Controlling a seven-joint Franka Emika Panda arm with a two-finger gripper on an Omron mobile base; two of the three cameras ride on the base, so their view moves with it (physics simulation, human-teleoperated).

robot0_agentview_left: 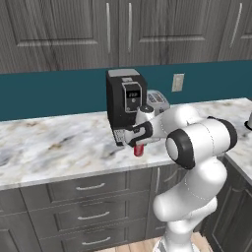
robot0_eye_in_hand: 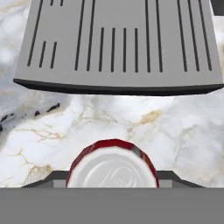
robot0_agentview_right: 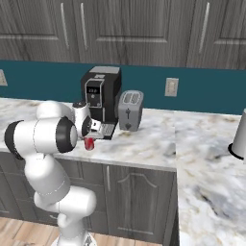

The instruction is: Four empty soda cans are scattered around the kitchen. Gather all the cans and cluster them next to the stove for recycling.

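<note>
**Soda can held at the counter's front edge**

Soda can (robot0_agentview_left: 139, 149), red, stands on the marble counter (robot0_agentview_left: 59, 142) in the left base view, just before the black coffee machine (robot0_agentview_left: 124, 101), under the gripper (robot0_agentview_left: 138, 142). From the right base, the same can (robot0_agentview_right: 89, 143) sits near the counter's front edge, with a toaster (robot0_agentview_right: 130, 110) beyond. The hand camera shows its silvery top (robot0_eye_in_hand: 113, 170) between the fingers, which pinch it, below the machine's grey drip tray (robot0_eye_in_hand: 118, 43).

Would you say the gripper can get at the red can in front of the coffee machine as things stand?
Probably yes: the gripper already sits over the red can, its fingers closed on either side, and the coffee machine behind leaves the top free.
</note>
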